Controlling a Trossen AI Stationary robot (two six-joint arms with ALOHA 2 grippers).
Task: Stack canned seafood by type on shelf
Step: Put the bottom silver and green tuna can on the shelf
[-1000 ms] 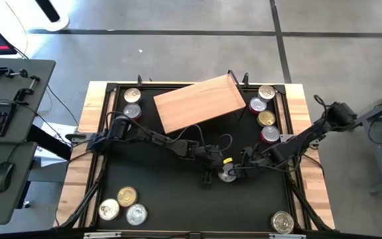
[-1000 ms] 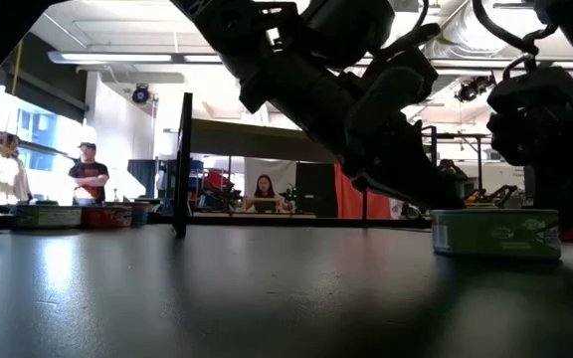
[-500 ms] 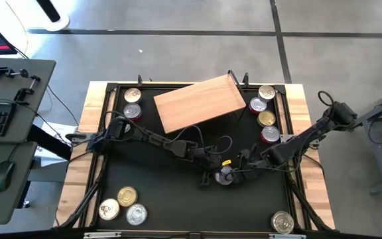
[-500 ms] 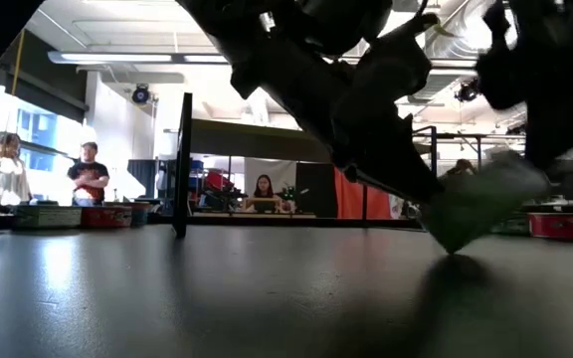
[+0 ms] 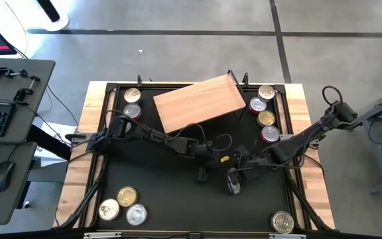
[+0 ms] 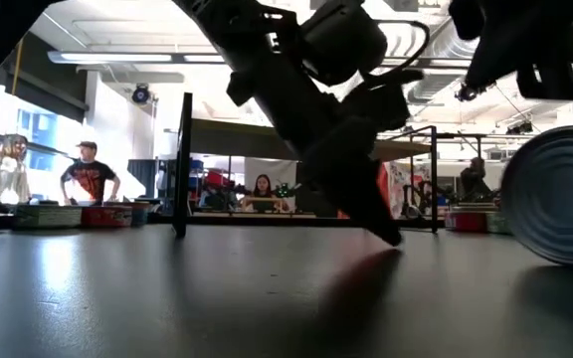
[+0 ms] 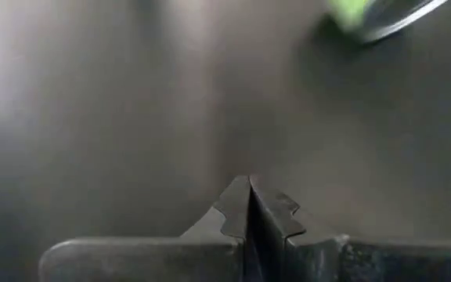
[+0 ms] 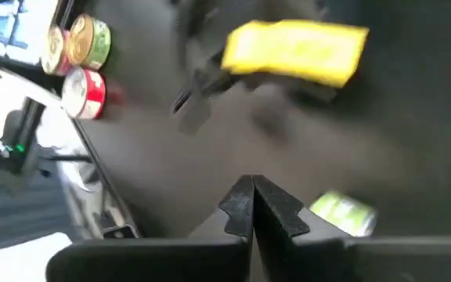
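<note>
A: Where do the two dark arms sit?

B: Both reach to the middle of the black table (image 5: 178, 199). The left gripper (image 5: 202, 175) has its tip down on the mat, fingers clenched together with nothing between them. The right gripper (image 5: 234, 178) is just beside it, fingers likewise pressed tight and empty.

A: And the tins?

B: One short round silver tin with a green label (image 5: 234, 186) stands on its edge right by the right gripper. Four silver- and gold-lidded tins (image 5: 265, 113) line the table's far right side, two (image 5: 132, 103) sit at the far left, three (image 5: 123, 205) at the near left, one (image 5: 282, 222) at the near right.

A: The shelf?

B: The flat light-brown wooden block (image 5: 199, 102) lies askew at the far side, its top bare.
</note>
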